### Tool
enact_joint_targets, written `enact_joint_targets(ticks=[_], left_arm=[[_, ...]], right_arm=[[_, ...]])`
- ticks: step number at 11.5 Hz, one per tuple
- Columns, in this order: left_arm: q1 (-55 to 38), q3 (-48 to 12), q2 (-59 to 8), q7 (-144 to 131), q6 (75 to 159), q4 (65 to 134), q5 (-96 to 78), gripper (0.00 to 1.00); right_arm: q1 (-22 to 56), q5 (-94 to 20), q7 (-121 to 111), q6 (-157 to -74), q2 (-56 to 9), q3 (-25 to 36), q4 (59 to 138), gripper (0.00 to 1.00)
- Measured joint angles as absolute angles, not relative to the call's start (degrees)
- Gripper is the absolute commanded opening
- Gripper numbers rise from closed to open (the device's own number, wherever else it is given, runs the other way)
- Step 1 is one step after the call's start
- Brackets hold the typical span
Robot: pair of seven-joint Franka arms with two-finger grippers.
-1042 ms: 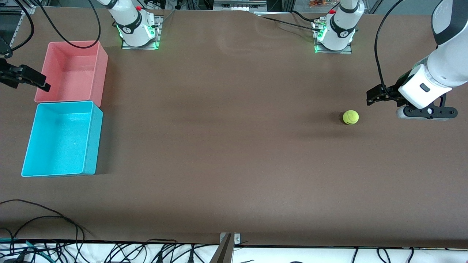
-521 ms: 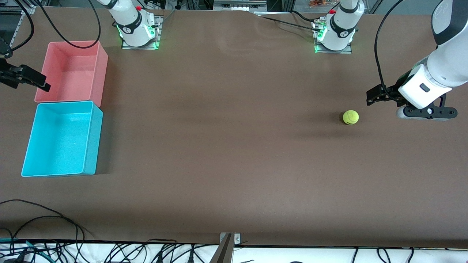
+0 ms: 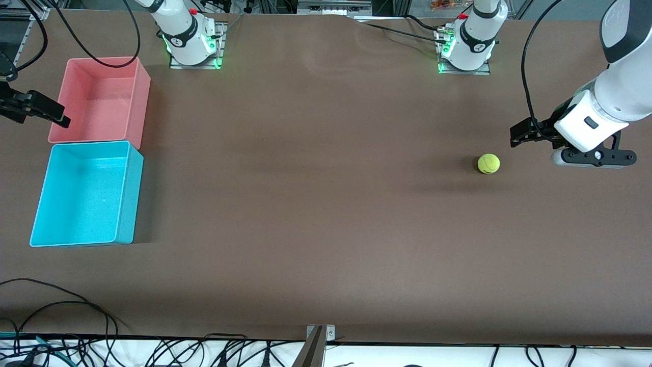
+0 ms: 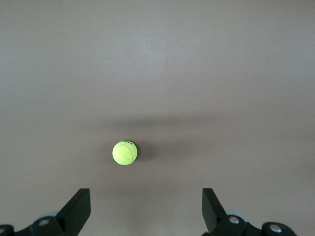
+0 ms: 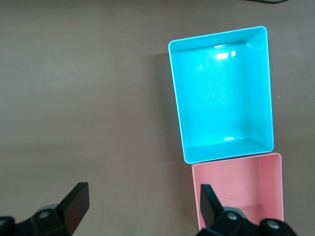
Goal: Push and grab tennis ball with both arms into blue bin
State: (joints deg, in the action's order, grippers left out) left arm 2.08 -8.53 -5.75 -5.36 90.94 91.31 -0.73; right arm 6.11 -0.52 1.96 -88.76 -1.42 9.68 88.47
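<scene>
The tennis ball (image 3: 488, 163) is small and yellow-green and lies on the brown table toward the left arm's end. My left gripper (image 3: 517, 136) hangs open and empty over the table just beside the ball; in the left wrist view the ball (image 4: 124, 153) lies ahead of the open gripper (image 4: 145, 210). The blue bin (image 3: 86, 193) stands empty at the right arm's end and also shows in the right wrist view (image 5: 221, 93). My right gripper (image 3: 56, 114) is open and empty over the table beside the pink bin; it also shows in its wrist view (image 5: 142, 205).
A pink bin (image 3: 102, 99) of like size stands empty against the blue bin, farther from the front camera; it shows in the right wrist view too (image 5: 241, 189). Cables (image 3: 61, 306) lie along the table's front edge.
</scene>
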Motion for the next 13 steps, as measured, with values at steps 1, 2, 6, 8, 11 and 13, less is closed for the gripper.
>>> enact_joint_targets(ticks=[1, 2, 6, 8, 11, 13], left_arm=[[2.06, -8.54, -5.76, -5.36, 90.94, 91.31, -0.73, 1.00], [2.06, -8.54, -5.77, -5.36, 90.94, 91.31, -0.73, 1.00], [2.06, -8.54, -5.79, -5.36, 90.94, 91.31, -0.73, 1.00], [2.06, -8.54, -5.82, -5.36, 90.94, 91.31, -0.73, 0.89], [2.07, -8.49, -5.89, -4.77, 90.93, 91.31, -0.73, 0.17], [2.75, -8.35, -5.93, 0.81, 90.90, 91.52, -0.73, 0.08]], right_arm=[[6.11, -0.52, 1.96, -88.76, -1.42, 9.68, 88.47, 1.00], [6.11, -0.52, 1.96, -88.76, -1.42, 9.68, 88.47, 1.00], [6.11, -0.52, 1.96, -88.76, -1.42, 9.68, 88.47, 1.00], [6.11, -0.52, 1.96, -88.76, -1.43, 9.68, 88.47, 1.00], [6.11, -0.52, 1.96, -88.76, -1.44, 9.68, 88.47, 1.00], [6.10, -0.52, 1.96, -88.91, -1.44, 9.69, 88.47, 1.00]])
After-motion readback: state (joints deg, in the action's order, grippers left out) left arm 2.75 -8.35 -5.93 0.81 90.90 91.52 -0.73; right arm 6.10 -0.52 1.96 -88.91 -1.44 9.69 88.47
